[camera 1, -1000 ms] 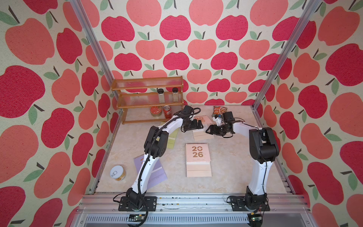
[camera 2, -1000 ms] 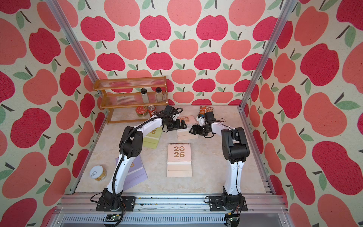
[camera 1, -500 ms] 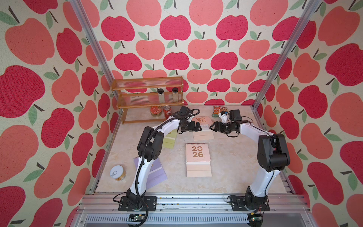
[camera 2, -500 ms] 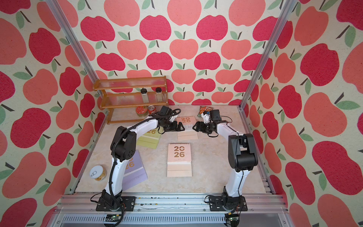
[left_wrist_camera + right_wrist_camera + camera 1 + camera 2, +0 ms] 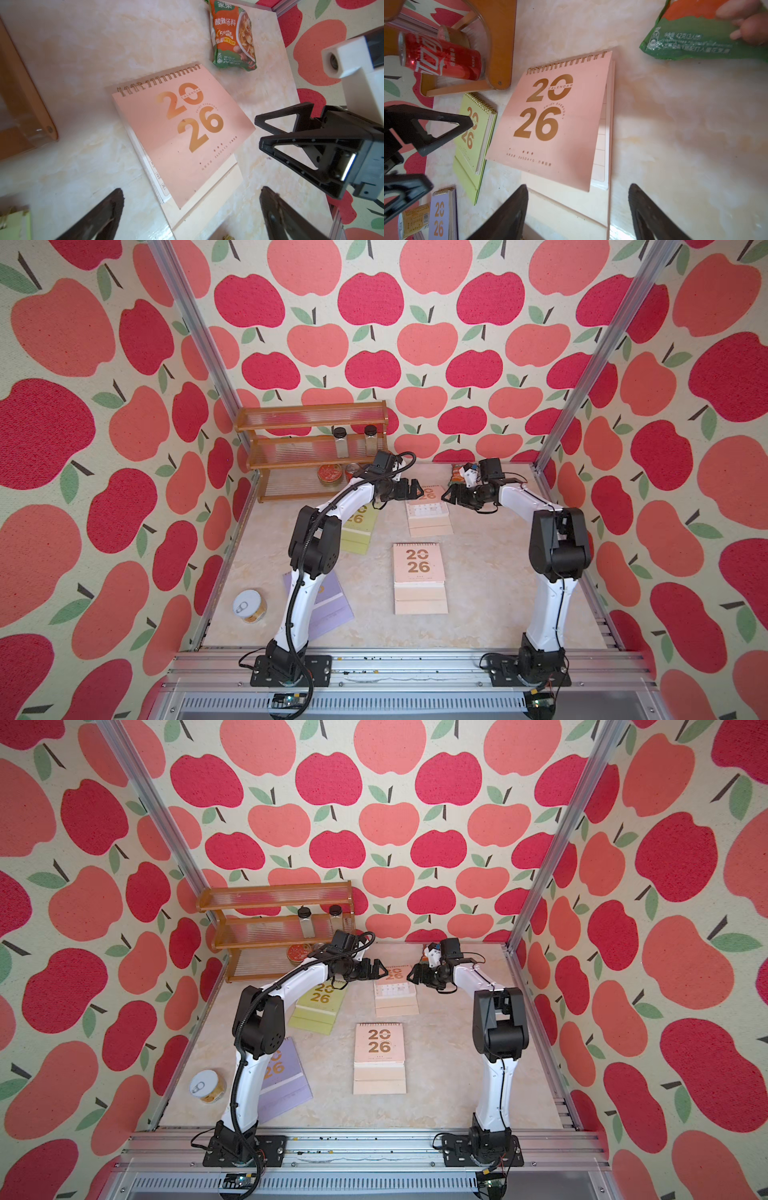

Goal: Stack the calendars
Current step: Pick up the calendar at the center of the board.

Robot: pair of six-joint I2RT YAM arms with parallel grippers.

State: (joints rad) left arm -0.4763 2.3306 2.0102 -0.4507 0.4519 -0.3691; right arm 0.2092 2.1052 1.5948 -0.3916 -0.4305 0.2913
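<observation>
Several calendars lie flat on the table. The far peach-pink calendar [image 5: 428, 512] [image 5: 395, 992] [image 5: 182, 135] [image 5: 556, 124] has its cover lifted up off its pages. My left gripper [image 5: 415, 491] [image 5: 380, 969] [image 5: 191, 191] [image 5: 448, 153] hovers open at its left edge. Facing it from the right, my right gripper [image 5: 451, 497] [image 5: 415, 977] [image 5: 578, 187] [image 5: 259, 133] is open too, with nothing between its fingers. Another peach-pink calendar [image 5: 419, 572] [image 5: 379, 1052] lies mid-table. A yellow-green calendar [image 5: 357, 526] [image 5: 318, 1006] [image 5: 475, 141] and a lilac calendar [image 5: 328, 605] [image 5: 282, 1081] [image 5: 442, 216] lie partly under the left arm.
A green snack packet [image 5: 232, 35] [image 5: 695, 37] lies by the back wall behind the right gripper. A wooden rack [image 5: 311, 448] with jars and a red cola can [image 5: 440, 56] stands at the back left. A tin can [image 5: 249, 605] sits near the front left.
Both arms have shifted slightly around the far peach-pink calendar, the right elbow swinging out and back. Both grippers stayed open. The far calendar's cover has risen, showing more of the page beneath; the other calendars have not visibly moved.
</observation>
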